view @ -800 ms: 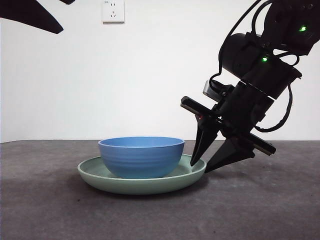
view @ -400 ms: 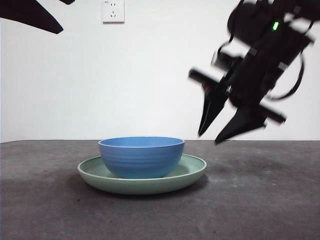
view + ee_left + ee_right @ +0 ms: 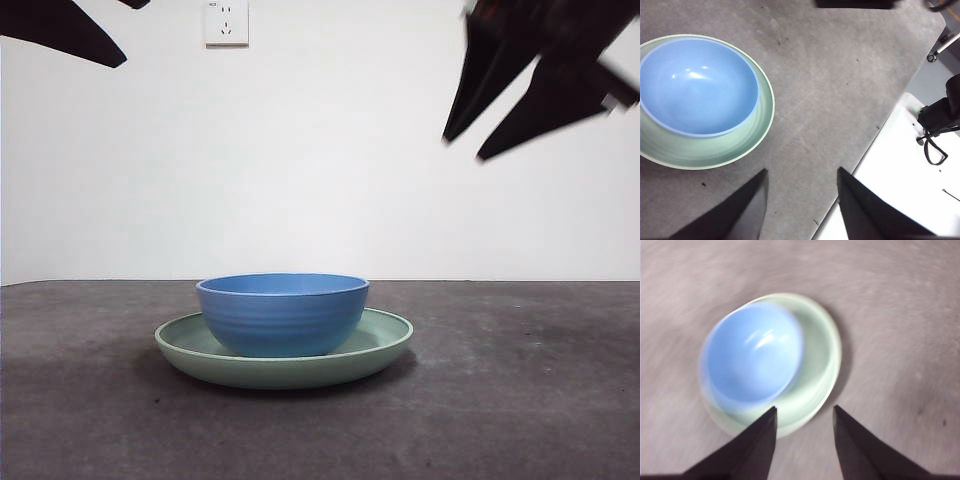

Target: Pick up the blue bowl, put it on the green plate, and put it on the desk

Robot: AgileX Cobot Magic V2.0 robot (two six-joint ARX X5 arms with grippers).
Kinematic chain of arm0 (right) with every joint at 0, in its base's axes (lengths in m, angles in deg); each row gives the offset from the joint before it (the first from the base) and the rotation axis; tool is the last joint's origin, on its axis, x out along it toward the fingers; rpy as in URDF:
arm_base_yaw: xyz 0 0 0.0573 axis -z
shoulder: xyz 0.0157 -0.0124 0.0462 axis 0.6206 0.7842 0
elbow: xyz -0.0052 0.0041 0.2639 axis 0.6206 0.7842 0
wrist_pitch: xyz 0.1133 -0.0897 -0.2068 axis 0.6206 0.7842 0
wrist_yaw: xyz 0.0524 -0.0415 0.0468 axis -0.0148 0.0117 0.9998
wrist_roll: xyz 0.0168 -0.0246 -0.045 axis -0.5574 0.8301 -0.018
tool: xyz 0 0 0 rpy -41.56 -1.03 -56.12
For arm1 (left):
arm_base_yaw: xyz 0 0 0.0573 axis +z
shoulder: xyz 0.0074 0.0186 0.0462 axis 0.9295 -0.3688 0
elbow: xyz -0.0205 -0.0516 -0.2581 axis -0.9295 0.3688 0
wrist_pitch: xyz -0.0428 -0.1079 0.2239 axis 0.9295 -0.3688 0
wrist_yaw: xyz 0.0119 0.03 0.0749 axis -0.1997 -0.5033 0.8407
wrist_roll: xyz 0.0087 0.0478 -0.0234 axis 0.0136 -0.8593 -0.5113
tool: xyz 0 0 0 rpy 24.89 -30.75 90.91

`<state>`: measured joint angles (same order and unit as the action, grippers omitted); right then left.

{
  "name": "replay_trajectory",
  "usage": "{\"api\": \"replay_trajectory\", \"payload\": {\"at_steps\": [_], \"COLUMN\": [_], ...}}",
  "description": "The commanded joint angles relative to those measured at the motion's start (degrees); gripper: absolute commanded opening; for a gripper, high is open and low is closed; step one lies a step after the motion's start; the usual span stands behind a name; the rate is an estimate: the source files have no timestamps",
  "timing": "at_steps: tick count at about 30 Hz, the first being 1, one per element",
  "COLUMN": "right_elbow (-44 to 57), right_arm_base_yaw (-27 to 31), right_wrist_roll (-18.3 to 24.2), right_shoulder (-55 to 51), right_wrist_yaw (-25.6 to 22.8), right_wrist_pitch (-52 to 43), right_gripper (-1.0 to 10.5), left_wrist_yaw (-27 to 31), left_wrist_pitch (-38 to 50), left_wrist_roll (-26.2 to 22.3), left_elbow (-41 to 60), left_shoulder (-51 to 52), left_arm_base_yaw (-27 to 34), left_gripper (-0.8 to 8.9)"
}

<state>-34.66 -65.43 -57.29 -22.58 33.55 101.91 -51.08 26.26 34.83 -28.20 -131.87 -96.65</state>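
Note:
The blue bowl [image 3: 283, 313] sits upright inside the green plate [image 3: 385, 345], which rests on the desk [image 3: 520, 400]. Nothing touches either one. My right gripper [image 3: 465, 147] hangs open high at the upper right, well above and to the right of the plate, with nothing between its jaws. Its blurred wrist view looks down on the blue bowl [image 3: 755, 360] and the green plate [image 3: 822, 365]. My left gripper [image 3: 802, 180] is open and empty, waiting high above the desk, with the blue bowl [image 3: 697, 85] and the green plate [image 3: 705, 150] off to one side.
A white wall with a power socket [image 3: 226, 22] stands behind the desk. The desk's edge [image 3: 890, 115] shows in the left wrist view, with a white floor and a black arm base [image 3: 942, 112] beyond it. A black arm tip [image 3: 60, 30] shows at the top left.
My right gripper has risen from beside the plate's right rim up to the top right corner, open and empty. Bowl and plate have not moved.

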Motion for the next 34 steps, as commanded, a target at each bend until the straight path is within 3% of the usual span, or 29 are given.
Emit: {"api": "replay_trajectory", "payload": {"at_steps": [1,11,18,34], "right_elbow": [-1.2,-1.2,-1.2,-1.2], "right_arm_base_yaw": [-1.2,-7.8,-11.1,-11.4], "right_wrist_roll": [4.0,7.5,7.9,7.9], "right_shoulder": [-3.5,-10.9,-11.0,-11.0], "right_wrist_yaw": [1.2,2.9,2.7,2.2], "right_wrist_pitch": [4.9,18.7,18.1,17.7], "right_gripper": [1.8,1.8,1.8,1.8], "left_wrist_yaw": [-0.3,-0.3,-0.3,-0.3], "left_wrist_pitch": [0.5,0.5,0.5,0.4], "left_wrist_roll": [-0.3,-0.3,-0.3,-0.3], "left_elbow": [-0.7,-0.7,-0.7,-0.7], "left_shoulder": [-0.3,-0.3,-0.3,-0.3], "left_arm_base_yaw": [-0.3,-0.3,-0.3,-0.3], "left_gripper": [2.22,2.22,2.22,2.11]}}
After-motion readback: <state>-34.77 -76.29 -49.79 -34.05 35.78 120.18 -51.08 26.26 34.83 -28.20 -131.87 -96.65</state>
